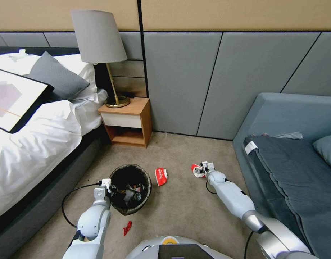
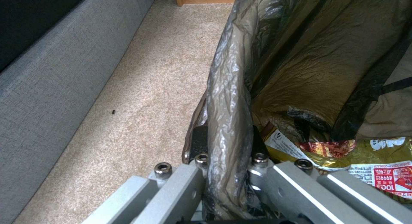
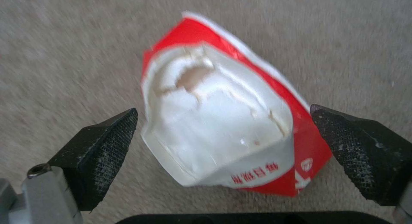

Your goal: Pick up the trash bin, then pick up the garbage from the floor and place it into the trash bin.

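Okay, you're on beige carpet (image 1: 180, 208) in a bedroom: bed (image 1: 32, 144) with white sheets on your left, wooden nightstand (image 1: 127, 122) with a lamp (image 1: 100, 46) against the grey padded wall, grey sofa (image 1: 291, 158) on your right.

Your left claw (image 1: 107, 187) is clamped on the trash bin (image 1: 130, 189) rim at its left side. In the left wrist view the fingers (image 2: 198, 143) pinch the liner-covered wall, one outside, one inside. Wrappers lie at the bottom of the bin, yellow and red-and-white ones.

Your right claw (image 3: 223, 146) is stretched out over the floor near the sofa, fingers spread wide. A crumpled red-and-white packet (image 3: 227, 127) lies on the carpet between the two pads (image 3: 107, 143), just beside each; contact can't be told. In the head view that packet (image 1: 198, 169) sits right at the claw tip.

A second red-and-white packet (image 1: 161, 176) lies on the carpet just right of the bin, between the bin and your right claw. A small red scrap (image 1: 127, 227) lies on the carpet in front of the bin, close to your base.
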{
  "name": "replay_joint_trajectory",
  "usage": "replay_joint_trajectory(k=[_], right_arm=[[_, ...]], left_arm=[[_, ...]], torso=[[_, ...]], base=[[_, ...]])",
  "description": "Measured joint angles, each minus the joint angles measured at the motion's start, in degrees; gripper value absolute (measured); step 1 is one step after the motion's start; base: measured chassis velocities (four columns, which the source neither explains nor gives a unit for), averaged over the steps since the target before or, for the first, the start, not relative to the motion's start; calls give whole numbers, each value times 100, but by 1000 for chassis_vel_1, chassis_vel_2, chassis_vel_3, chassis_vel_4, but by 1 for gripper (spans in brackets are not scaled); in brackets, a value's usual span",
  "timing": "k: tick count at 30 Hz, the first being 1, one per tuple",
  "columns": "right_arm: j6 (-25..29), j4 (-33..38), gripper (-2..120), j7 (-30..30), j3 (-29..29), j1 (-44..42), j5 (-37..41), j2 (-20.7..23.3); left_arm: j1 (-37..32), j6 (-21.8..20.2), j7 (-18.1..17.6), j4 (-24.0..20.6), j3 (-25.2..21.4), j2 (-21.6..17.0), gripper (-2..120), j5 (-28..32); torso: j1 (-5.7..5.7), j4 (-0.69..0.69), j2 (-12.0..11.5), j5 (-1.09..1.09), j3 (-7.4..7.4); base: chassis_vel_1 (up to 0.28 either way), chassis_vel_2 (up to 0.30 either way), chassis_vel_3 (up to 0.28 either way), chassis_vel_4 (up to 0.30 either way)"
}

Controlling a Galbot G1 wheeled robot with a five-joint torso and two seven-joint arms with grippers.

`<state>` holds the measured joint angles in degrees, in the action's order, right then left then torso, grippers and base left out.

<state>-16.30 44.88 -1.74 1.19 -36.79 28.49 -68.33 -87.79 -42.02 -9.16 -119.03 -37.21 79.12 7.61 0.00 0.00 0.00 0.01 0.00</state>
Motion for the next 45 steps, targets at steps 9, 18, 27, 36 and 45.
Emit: replay_joint_trajectory(k=[9, 18, 27, 36, 45], right_arm=[[159, -479, 100, 100, 36, 107, 28, -42], [186, -500, 100, 124, 1, 149, 27, 147], [227, -734, 100, 158, 34, 268, 28, 43], [340, -1007, 100, 215, 112, 351, 13, -114], [449, -1353, 100, 284, 166, 482, -50, -280]], left_arm=[[5, -3, 4, 3, 2, 3, 0, -25], [-9, -5, 23, 3, -2, 1, 0, -46], [-48, -4, 33, 2, 10, -7, 0, -62], [-51, -5, 53, 5, 13, -2, 0, -80], [-59, -6, 59, 19, 33, 19, 0, -106]], torso=[[0, 0, 0, -1, 0], [0, 0, 0, -1, 0], [0, 0, 0, 0, 0], [0, 0, 0, -1, 0], [0, -1, 0, 0, 0]], base=[[0, 0, 0, 0], [0, 0, 0, 0], [0, 0, 0, 0], [0, 0, 0, 0], [0, 0, 0, 0]])
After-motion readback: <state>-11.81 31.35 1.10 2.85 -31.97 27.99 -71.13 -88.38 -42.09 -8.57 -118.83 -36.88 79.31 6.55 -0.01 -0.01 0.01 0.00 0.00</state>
